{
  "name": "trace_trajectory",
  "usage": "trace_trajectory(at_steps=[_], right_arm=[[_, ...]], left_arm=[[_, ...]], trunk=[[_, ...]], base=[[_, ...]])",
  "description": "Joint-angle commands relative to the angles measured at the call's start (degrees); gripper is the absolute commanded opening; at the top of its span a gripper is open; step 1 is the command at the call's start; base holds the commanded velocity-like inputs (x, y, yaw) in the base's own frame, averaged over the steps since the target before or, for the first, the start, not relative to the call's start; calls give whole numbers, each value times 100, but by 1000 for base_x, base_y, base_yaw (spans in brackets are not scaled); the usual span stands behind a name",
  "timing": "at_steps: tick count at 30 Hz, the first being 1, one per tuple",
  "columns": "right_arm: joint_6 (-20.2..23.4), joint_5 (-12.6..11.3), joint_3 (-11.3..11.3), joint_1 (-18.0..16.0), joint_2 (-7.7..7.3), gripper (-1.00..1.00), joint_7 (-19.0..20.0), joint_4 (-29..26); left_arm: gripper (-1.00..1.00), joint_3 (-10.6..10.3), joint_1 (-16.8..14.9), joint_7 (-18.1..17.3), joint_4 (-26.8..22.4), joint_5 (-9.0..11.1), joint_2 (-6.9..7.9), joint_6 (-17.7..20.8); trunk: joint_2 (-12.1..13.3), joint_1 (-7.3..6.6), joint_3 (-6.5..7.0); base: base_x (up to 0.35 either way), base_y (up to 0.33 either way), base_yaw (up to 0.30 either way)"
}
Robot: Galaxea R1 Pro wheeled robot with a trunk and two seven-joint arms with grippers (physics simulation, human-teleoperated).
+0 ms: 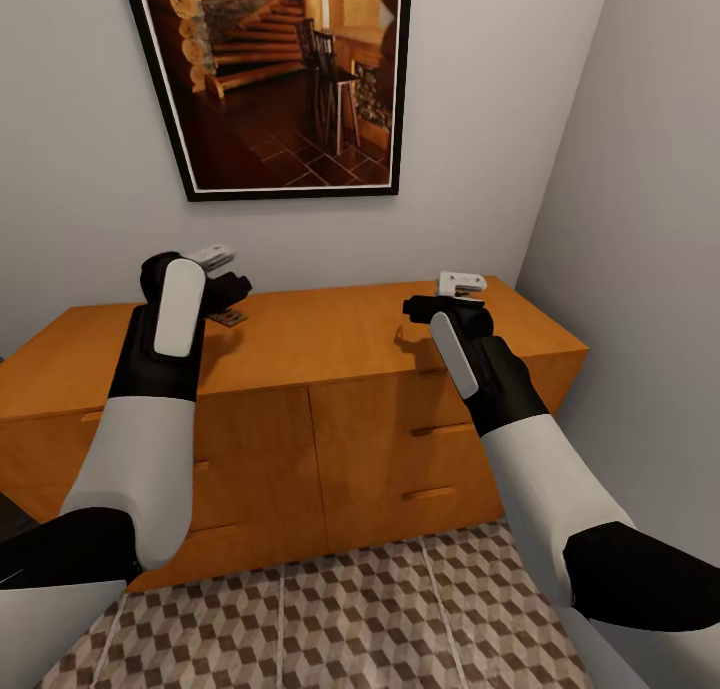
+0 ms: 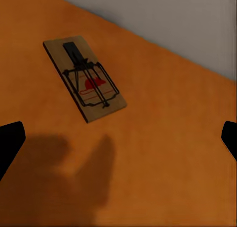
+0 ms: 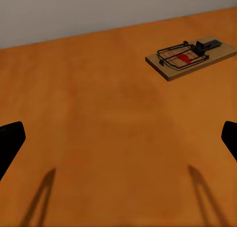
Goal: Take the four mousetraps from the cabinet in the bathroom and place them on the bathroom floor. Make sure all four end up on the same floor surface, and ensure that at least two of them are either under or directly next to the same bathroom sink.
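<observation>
The orange-brown cabinet [image 1: 330,339] stands against the wall ahead, its drawers closed. One mousetrap [image 1: 228,317] lies flat on its top, just under my left gripper [image 1: 222,274]. The left wrist view shows that mousetrap [image 2: 84,78], a tan board with dark wire and a red mark, ahead of the open fingertips [image 2: 10,138] and apart from them. My right gripper [image 1: 450,294] hovers open over the right part of the cabinet top. Another mousetrap [image 3: 190,56] lies on the cabinet top [image 3: 98,113] ahead of it, untouched. Nothing is between either pair of fingers.
A large framed picture [image 1: 290,79] hangs on the grey wall above the cabinet. A side wall [image 1: 640,219] runs close along the cabinet's right end. The cube-patterned bathroom floor [image 1: 350,619] lies in front of the cabinet.
</observation>
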Motion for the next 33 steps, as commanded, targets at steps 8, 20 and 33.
trace_trajectory(at_steps=[8,20,33], right_arm=[[5,-60,11,-5,5,100,-57,4],[3,-60,16,5,12,100,-52,6],[3,-60,170,12,9,100,-57,3]], left_arm=[[100,4,19,56,-339,190,-3,3],[100,-6,42,52,-449,214,1,17],[100,-3,56,52,-484,209,17,3]], trunk=[[-3,-1,-6],[-3,-1,-6],[-3,-1,-6]], base=[[0,0,0],[48,-2,0],[145,-32,0]])
